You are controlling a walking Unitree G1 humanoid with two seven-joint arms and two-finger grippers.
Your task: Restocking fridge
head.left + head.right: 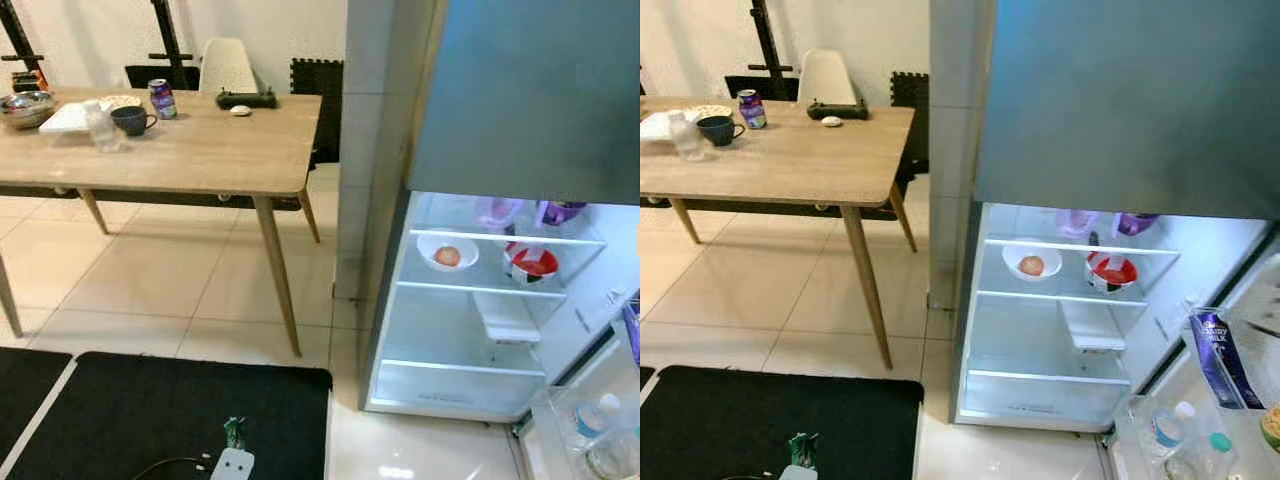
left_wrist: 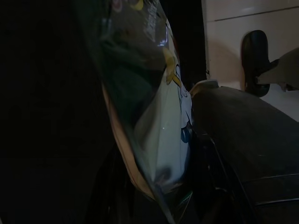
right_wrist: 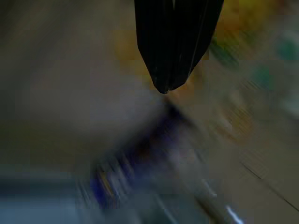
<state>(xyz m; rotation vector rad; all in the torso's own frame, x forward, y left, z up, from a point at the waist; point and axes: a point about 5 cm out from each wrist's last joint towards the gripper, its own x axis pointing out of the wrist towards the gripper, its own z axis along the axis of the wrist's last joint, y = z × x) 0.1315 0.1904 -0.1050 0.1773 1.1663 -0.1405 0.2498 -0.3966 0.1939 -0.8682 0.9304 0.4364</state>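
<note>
Fridge (image 1: 1060, 330) stands open w/ a white bowl (image 1: 1031, 260) on its second shelf down. Wooden desk (image 1: 190, 150) carries a purple can (image 1: 161, 98). Left gripper (image 2: 154, 186) fingers grip a plastic snack bag (image 2: 154, 121). Right gripper (image 3: 170, 46) fingers are pressed together, closed.

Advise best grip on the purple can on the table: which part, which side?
Grip the purple can around its mid-body, fingers on opposite sides of the upright cylinder. Come in level from its right, over bare wooden table; the dark mug and clear bottle crowd its left.
</note>
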